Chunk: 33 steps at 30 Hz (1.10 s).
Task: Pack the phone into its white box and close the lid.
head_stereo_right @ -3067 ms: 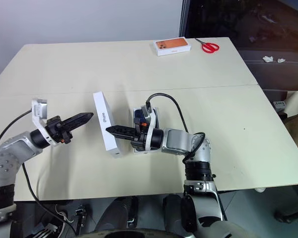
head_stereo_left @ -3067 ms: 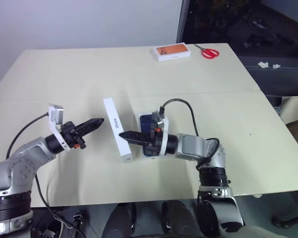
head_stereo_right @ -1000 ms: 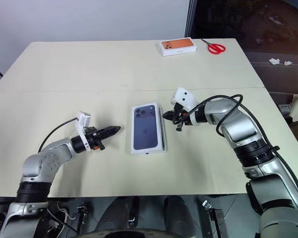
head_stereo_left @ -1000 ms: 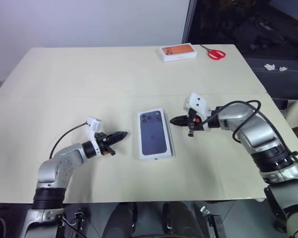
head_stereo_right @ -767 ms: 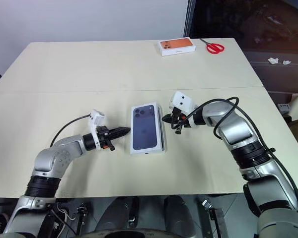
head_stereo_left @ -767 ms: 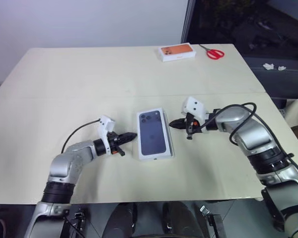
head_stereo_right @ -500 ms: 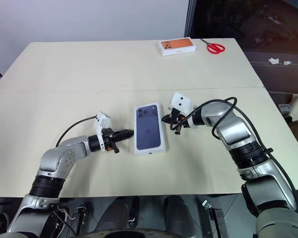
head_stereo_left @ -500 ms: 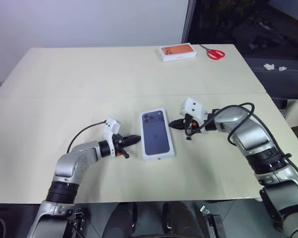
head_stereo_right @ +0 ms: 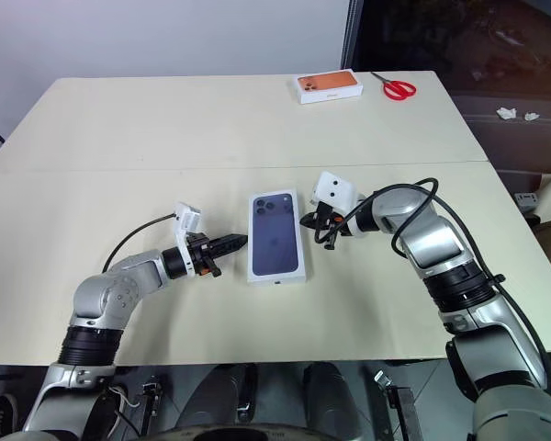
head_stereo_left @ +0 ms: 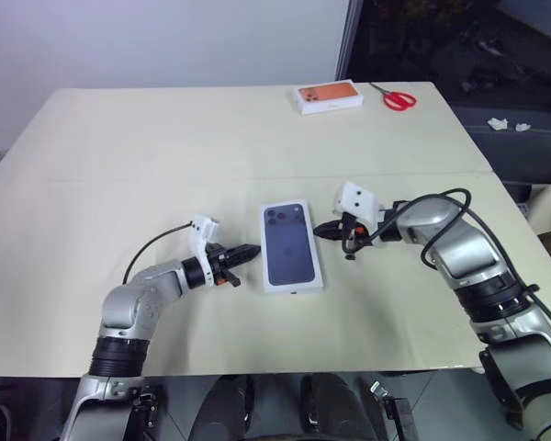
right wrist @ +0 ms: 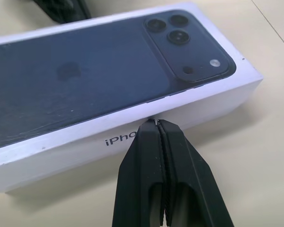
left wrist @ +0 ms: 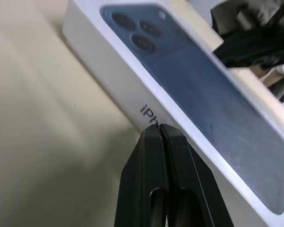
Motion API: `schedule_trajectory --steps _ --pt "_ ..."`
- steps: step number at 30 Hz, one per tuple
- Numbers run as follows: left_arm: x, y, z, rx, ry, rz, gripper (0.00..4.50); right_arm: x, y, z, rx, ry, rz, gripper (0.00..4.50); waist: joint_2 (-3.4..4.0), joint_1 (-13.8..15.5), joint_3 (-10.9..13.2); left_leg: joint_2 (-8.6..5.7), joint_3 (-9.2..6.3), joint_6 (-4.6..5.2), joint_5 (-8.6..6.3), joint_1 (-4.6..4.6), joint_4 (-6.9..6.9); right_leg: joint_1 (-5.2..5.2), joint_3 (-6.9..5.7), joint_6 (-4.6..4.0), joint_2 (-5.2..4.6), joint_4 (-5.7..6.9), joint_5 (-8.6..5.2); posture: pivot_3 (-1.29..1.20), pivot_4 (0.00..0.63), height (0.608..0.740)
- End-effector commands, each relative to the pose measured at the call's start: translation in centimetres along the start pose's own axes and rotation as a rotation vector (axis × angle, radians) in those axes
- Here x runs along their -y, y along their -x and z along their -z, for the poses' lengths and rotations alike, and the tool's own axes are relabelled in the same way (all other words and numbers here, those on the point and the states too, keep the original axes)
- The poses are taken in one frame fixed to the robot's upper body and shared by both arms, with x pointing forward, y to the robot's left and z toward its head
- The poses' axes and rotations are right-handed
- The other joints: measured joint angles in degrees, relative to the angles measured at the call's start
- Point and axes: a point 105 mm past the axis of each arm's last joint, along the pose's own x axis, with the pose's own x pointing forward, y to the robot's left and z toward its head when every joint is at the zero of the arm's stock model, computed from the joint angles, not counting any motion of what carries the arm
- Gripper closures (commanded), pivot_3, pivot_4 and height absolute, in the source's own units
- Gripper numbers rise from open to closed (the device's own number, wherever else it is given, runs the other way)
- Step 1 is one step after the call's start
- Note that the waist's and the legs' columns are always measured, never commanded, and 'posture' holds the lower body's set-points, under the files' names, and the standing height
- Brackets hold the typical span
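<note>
Cream counter (head_stereo_left: 119, 147) under you carried everything, with dark space beyond its far right corner. Both your jaws were fully closed and empty. The left gripper (head_stereo_left: 250, 250) had its tips at the left long side of the lid (head_stereo_left: 290, 244), and the right gripper (head_stereo_left: 323, 228) had its tips at the right long side. The lid sat down over the white box with its phone picture facing up, so the box lay near the middle of the counter between your two grippers. The phone was presumably inside, though you could not have seen it.

Your risk was uneven pushing. Had one side pressed harder, the box would likely have slid or spun on the smooth counter. Pointed tips could also have dented the cardboard wall or ridden up over the edge and tilted the lid. The orange-topped box (head_stereo_left: 329, 96) and scissors (head_stereo_left: 397, 96) sat well apart at the far edge.
</note>
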Motion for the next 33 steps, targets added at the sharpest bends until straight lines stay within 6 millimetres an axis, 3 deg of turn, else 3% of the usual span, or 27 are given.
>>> schedule_trajectory --steps 1,9,21,33 --pt "2.2 -0.8 -2.0 0.058 -0.050 0.099 4.44 -1.3 -0.5 -1.2 0.033 0.069 -0.056 4.43 0.00 0.00 0.00 0.00 0.00 0.00 0.00 0.00 0.00 0.00 0.00 0.00 0.00 0.00 0.00 0.00 0.150 0.740" --pt "2.2 -0.7 -0.8 0.013 -0.057 0.095 4.44 -1.4 -0.5 -0.7 0.015 0.074 -0.053 4.43 0.00 0.00 0.00 -0.01 0.00 -0.01 0.00 0.00 0.00 0.00 0.00 0.00 0.00 0.02 0.00 0.00 0.150 0.740" --pt "1.8 -0.9 -0.9 0.022 -0.044 0.084 4.44 -1.5 -0.9 0.0 -0.007 0.095 -0.036 4.43 0.00 0.04 0.00 -0.03 0.00 -0.01 0.01 0.01 0.02 0.01 0.00 0.00 -0.01 0.03 0.00 0.00 0.150 0.740" --pt "2.3 -1.6 -0.6 0.021 -0.048 0.102 4.44 -0.4 0.7 0.1 -0.031 0.097 -0.010 4.43 0.00 0.13 0.00 -0.07 0.00 -0.02 0.01 0.01 0.04 0.01 0.00 0.00 -0.02 0.06 0.00 0.00 0.150 0.740"
